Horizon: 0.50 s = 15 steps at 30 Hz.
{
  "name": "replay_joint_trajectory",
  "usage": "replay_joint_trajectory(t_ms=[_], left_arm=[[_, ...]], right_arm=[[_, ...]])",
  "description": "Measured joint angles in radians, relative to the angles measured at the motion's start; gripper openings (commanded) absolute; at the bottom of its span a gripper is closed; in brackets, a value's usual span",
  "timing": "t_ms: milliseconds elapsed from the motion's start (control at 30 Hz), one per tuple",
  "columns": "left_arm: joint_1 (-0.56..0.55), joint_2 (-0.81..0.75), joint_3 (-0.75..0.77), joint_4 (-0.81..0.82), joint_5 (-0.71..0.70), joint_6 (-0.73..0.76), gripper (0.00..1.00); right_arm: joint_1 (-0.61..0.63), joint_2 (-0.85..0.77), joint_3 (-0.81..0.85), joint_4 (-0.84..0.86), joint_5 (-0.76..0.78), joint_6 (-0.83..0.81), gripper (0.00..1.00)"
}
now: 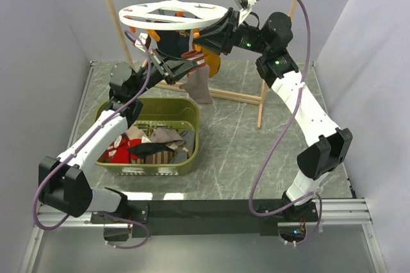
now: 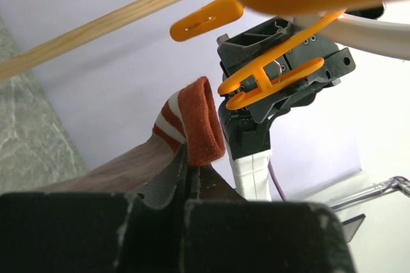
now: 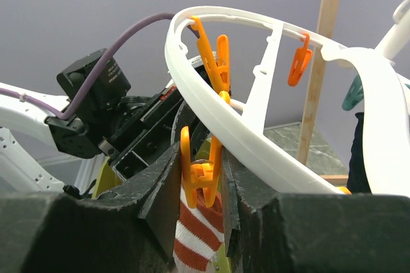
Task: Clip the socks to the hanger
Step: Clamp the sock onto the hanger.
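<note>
The white oval hanger [image 1: 173,15] hangs by its hook from the wooden rack's rail. My left gripper [image 1: 168,68] is shut on a taupe sock [image 1: 198,84] at the side of its red and white striped cuff [image 2: 192,122] and holds the cuff up under the ring. The foot dangles. My right gripper [image 3: 204,170] has a finger on each handle of an orange clip [image 3: 205,157] on the ring's near rim [image 3: 256,138]. The clip's mouth [image 2: 230,90] is spread, and the cuff [image 3: 198,238] sits right at it. The other taupe sock is not clearly in view.
A mustard sock [image 1: 213,63] and a dark navy one [image 1: 173,43] hang from other clips. The wooden rack's post [image 1: 280,49] stands at back right. An olive basket [image 1: 192,133] with several garments sits under my left arm. Side walls close in the table.
</note>
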Motion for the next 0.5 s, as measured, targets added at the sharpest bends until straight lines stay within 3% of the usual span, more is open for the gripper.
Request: replay_joint_trajectory(t_ms=[500], left_arm=[[0.0, 0.011, -0.01, 0.084, 0.026, -0.023, 0.01]], right_arm=[[0.0, 0.0, 0.0, 0.016, -0.011, 0.007, 0.0]])
